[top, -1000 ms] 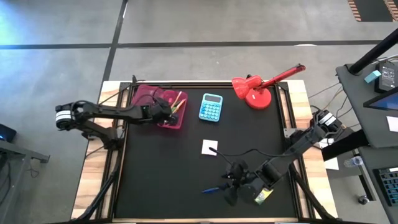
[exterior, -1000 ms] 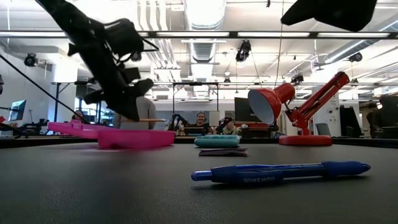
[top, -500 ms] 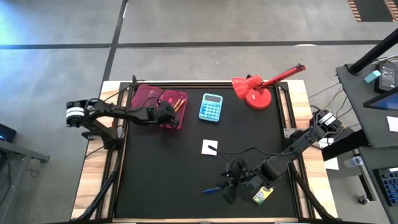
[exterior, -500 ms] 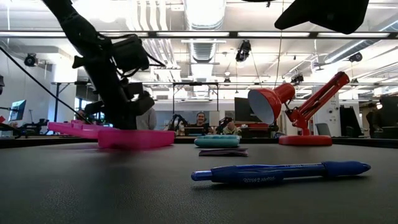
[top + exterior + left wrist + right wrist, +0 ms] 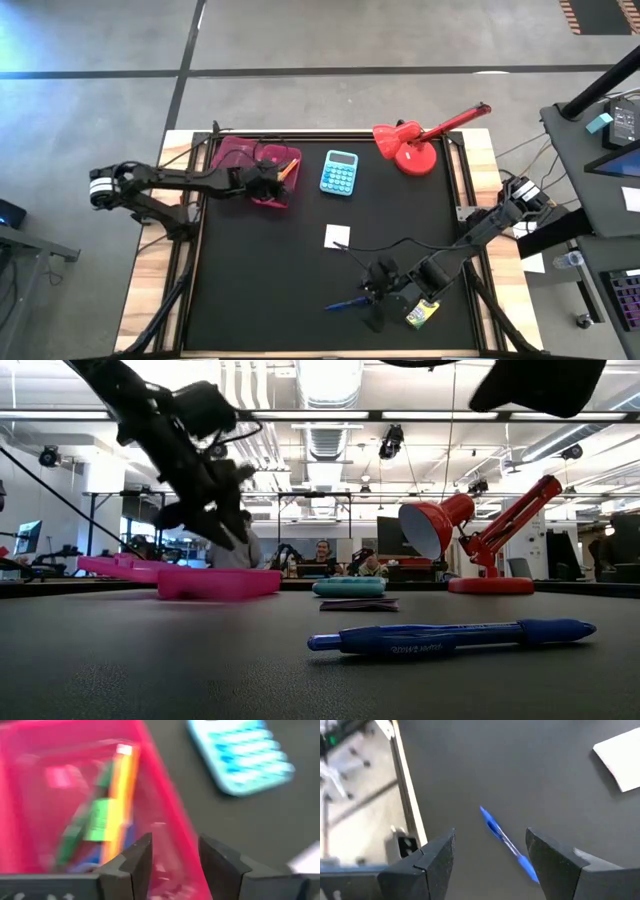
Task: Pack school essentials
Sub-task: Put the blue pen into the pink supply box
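Observation:
A pink case (image 5: 262,160) lies open at the far left of the black mat, with orange pencils (image 5: 125,785) and green pieces (image 5: 100,820) inside. My left gripper (image 5: 175,860) hovers open above the case's right wall (image 5: 215,582), touching nothing. A blue pen (image 5: 507,842) lies flat near the table's front edge. My right gripper (image 5: 490,855) hangs open above the pen (image 5: 345,304), clear of it. A white square pad (image 5: 337,237) lies mid-mat. The yellow-green crayon box (image 5: 422,314) sits under my right arm.
A light-blue calculator (image 5: 340,172) lies just right of the case. A red desk lamp (image 5: 410,145) stands at the far right, its arm reaching toward the right edge. Bare mat stretches between the case and the pen.
My left gripper dipped into the pink case with an orange pencil, let it go, opened, and rose back above the case's wall. The pencil now lies in the case.

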`<state>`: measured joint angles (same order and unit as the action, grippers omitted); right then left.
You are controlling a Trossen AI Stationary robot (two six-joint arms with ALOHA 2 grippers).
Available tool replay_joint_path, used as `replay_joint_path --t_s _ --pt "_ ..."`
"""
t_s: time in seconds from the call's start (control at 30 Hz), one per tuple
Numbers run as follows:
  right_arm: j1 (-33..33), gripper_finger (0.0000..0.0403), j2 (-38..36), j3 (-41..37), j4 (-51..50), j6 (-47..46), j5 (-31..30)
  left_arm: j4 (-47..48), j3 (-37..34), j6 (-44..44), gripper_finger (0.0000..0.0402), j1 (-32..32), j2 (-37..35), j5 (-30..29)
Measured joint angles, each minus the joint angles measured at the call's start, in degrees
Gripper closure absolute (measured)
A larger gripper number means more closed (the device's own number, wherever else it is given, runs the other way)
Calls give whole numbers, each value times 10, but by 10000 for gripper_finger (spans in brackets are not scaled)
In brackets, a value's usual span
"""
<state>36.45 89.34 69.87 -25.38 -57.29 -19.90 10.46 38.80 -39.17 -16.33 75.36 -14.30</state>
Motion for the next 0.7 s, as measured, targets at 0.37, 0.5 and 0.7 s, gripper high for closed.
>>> replay_joint_path --t_s 0.37,0.5,0.7 --pt "7 172 64 -1 -15 218 6 -41 1 -62 261 151 -51 31" --pt "7 172 92 -1 -11 256 5 -71 1 -100 261 215 -59 4" --pt "7 172 124 -1 -8 289 13 -101 1 -144 261 283 -69 -38"
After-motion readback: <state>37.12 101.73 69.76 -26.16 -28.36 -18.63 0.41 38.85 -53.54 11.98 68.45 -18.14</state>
